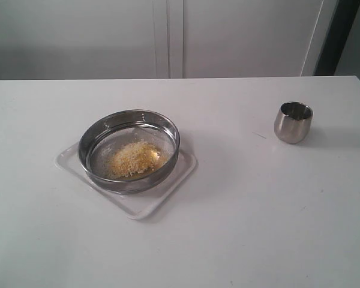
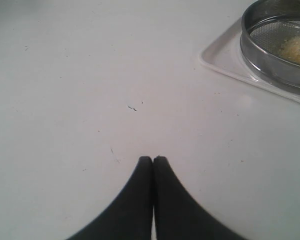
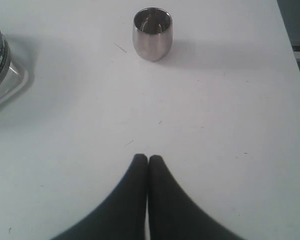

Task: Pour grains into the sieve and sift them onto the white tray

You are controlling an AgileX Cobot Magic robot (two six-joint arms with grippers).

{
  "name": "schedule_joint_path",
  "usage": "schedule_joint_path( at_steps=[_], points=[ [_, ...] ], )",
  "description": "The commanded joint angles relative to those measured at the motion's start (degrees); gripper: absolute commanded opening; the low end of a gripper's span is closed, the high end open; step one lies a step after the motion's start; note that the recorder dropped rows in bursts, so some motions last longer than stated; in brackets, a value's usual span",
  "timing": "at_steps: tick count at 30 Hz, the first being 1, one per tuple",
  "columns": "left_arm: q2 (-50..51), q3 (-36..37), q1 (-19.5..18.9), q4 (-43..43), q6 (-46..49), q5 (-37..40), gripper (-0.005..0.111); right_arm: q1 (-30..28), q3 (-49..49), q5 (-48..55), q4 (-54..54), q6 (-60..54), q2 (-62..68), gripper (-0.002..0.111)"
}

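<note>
Left gripper, right gripper pressed together, empty; we judge sieve rigid, slick; grip rim, grains shift.

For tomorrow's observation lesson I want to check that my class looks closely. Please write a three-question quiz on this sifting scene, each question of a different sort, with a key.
1. True or false: the sieve stands on the white tray.
2. The grains lie: A) in the steel cup; B) in the sieve; C) loose on the table.
3. Fill in: the left hand and the right hand are both ____.
Key: 1 true; 2 B; 3 shut, holding nothing.
</note>
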State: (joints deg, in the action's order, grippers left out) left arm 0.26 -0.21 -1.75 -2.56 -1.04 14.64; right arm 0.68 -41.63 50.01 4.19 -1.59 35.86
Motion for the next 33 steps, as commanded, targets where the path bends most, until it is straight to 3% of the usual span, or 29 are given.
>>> schedule_joint_path(
  at_steps=[1,22,33],
  points=[
    [-0.26,0.21,0.16,-0.36,-0.19,0.01,0.000,-0.11,0.21,-0.22,0.13,0.23,-0.33,0.000],
    [-0.26,0.21,0.16,-0.36,-0.19,0.01,0.000,-0.11,0.21,-0.33,0.13,0.22,-0.33,0.000],
    [-0.26,0.21,0.17,0.46,9.01,0.01,0.000,-0.11,0.21,-0.33,0.13,0.22,-0.33,0.000]
  ],
)
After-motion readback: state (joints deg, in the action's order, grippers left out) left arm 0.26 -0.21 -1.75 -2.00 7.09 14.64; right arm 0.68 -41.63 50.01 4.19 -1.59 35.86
